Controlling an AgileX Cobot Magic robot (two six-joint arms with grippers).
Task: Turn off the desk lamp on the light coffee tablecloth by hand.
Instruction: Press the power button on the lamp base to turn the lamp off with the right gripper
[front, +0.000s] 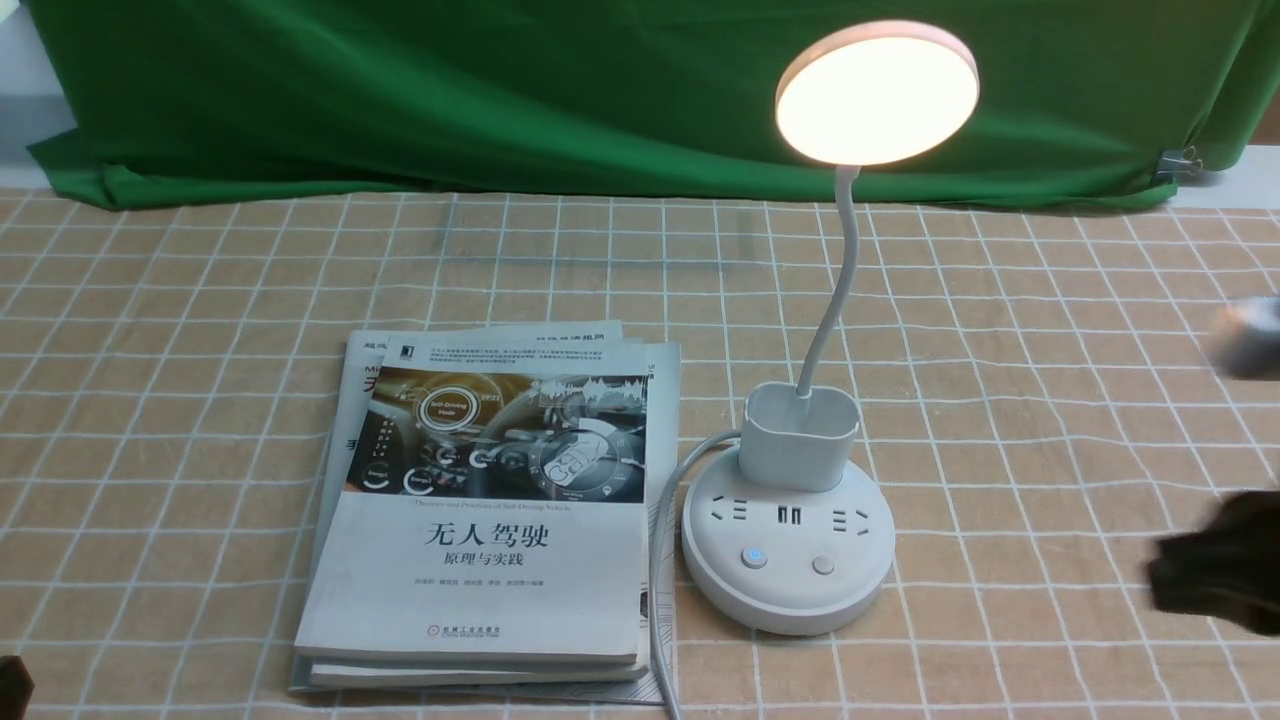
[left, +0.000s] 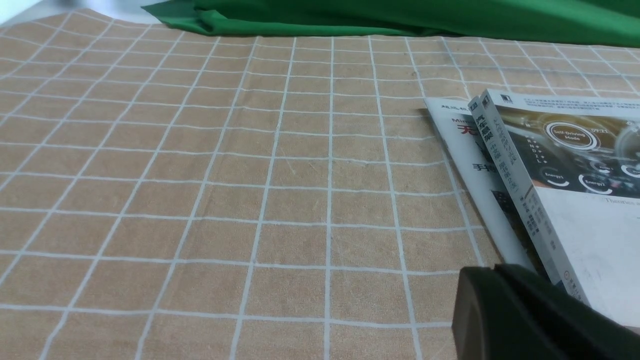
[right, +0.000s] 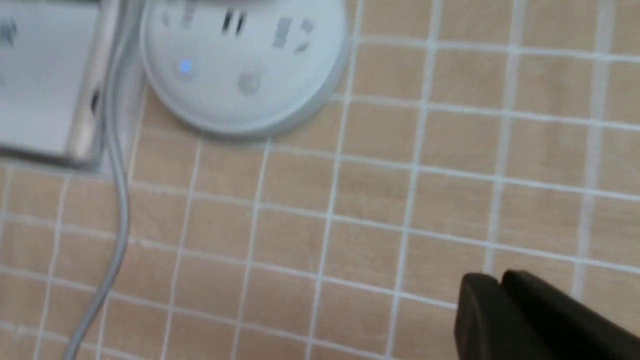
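On light coffee tablecloth (front: 1000, 620), glowing desk lamp (front: 878, 98)

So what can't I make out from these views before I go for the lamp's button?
- Right gripper: blurred at the front view's right edge; its far end is cut off there.
- Left gripper: mostly cut off by the front view's lower left corner.
- Lamp head: outside the right wrist view, past its upper edge.
- Cable: its far end runs out of the front view's lower edge.

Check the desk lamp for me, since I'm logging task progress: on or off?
On: the lamp's disc head glows brightly, and one base button shines blue.
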